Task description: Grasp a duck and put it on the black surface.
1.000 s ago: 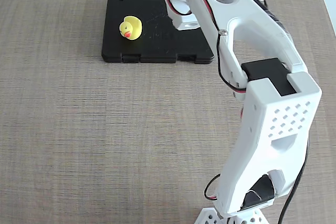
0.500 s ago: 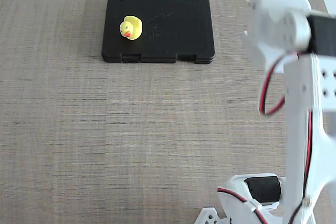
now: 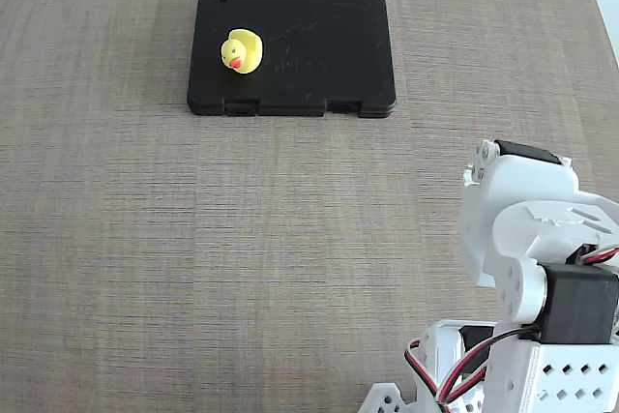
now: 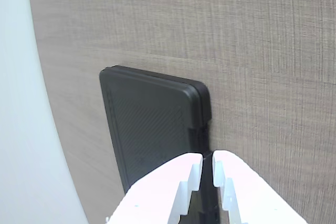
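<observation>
End effector [image 4: 207,169] clenched, empty, folded back; duck [image 3: 242,51] sits far off on black surface [image 3: 319,65], left part

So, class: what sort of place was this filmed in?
Probably a hobby or lab tabletop set up for robot practice: a bare wood-grain table, a white 3D-printed arm with loose wires, and a toy duck resting on a black case.
</observation>
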